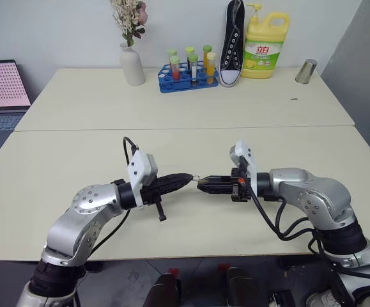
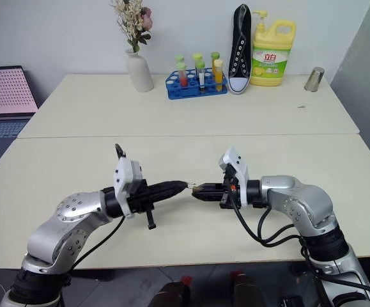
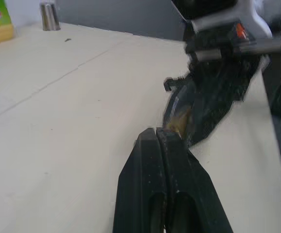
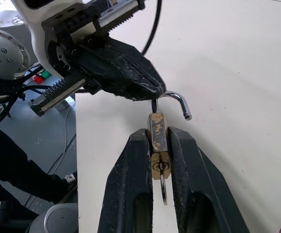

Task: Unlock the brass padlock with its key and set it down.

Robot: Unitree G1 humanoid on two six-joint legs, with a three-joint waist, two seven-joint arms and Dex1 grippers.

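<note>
One brass padlock (image 4: 157,138), silvery shackle swung open.

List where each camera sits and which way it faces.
Head eyes: forward and down over the table; both arms show, left gripper meeting right gripper.
Left wrist: along its shut fingers toward the right gripper and brass padlock.
Right wrist: along its fingers clamping the padlock, shackle swung open.
Shared: the padlock between the grippers.

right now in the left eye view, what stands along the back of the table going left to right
laptop → white vase of flowers → blue rack of tubes → black sneaker → yellow detergent bottle → steel cup
</note>
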